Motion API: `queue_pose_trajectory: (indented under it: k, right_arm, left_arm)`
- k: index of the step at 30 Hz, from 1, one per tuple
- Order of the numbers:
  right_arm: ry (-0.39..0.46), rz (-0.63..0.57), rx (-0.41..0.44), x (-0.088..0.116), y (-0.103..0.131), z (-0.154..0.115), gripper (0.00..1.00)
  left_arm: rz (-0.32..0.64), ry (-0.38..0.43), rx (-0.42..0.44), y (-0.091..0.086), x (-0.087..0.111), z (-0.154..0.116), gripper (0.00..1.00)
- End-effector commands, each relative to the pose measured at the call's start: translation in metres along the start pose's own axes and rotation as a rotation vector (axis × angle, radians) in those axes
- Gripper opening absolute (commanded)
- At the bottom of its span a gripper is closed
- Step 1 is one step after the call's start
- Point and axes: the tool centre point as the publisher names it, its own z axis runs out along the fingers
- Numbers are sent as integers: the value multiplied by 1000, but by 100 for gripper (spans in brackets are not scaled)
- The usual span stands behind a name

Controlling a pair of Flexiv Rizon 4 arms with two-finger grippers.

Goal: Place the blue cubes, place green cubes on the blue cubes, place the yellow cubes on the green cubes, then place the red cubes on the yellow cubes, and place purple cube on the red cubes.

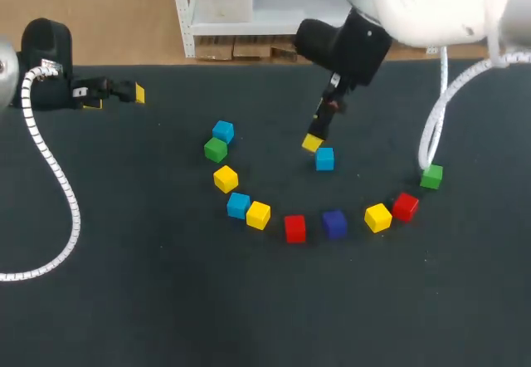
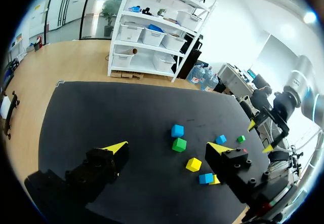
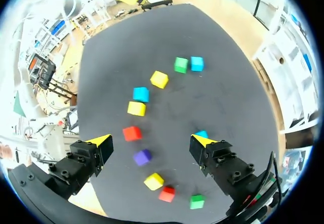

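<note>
Cubes lie in a loose arc on the black table (image 1: 124,300): blue cube (image 1: 222,131), green cube (image 1: 216,149), yellow cube (image 1: 225,178), a second blue cube (image 1: 238,205), another yellow cube (image 1: 258,215), red cube (image 1: 294,227), purple cube (image 1: 334,223), a third yellow cube (image 1: 377,217), a second red cube (image 1: 405,206) and a second green cube (image 1: 431,176). A lone blue cube (image 1: 324,159) sits behind the arc. My right gripper (image 1: 319,132) hangs open high above the table, holding nothing (image 3: 152,141). My left gripper (image 1: 116,98) stands open at the far left, nothing between its fingers (image 2: 167,147).
In the left wrist view the blue cube (image 2: 177,130) and green cube (image 2: 178,144) lie ahead of the fingers, with my right gripper (image 2: 259,136) farther off. A white corrugated cable (image 1: 58,184) trails across the table's left side.
</note>
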Motion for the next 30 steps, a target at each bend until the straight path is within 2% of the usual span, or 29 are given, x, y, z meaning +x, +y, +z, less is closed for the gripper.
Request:
queue_pose_trajectory:
  k: [1, 6, 10, 15, 21, 30]
  right_arm:
    - [-47, -16, 47, -2, 34, 17, 100]
    - [-15, -35, 49, -4, 46, 39, 100]
    - [-35, -20, 96, -4, 35, 38, 100]
    - [-181, 87, 127, 1, 3, 9, 100]
    - [-342, 212, 177, 18, -36, -33, 100]
    - [-499, 348, 300, 56, -83, -71, 100]
  left_arm:
    - [3, -6, 15, 3, 1, 0, 100]
    - [3, -6, 15, 3, 1, 0, 100]
    - [3, -6, 15, 3, 1, 0, 100]
    - [3, -6, 15, 3, 1, 0, 100]
    - [3, -6, 15, 3, 1, 0, 100]
    - [3, -6, 15, 3, 1, 0, 100]
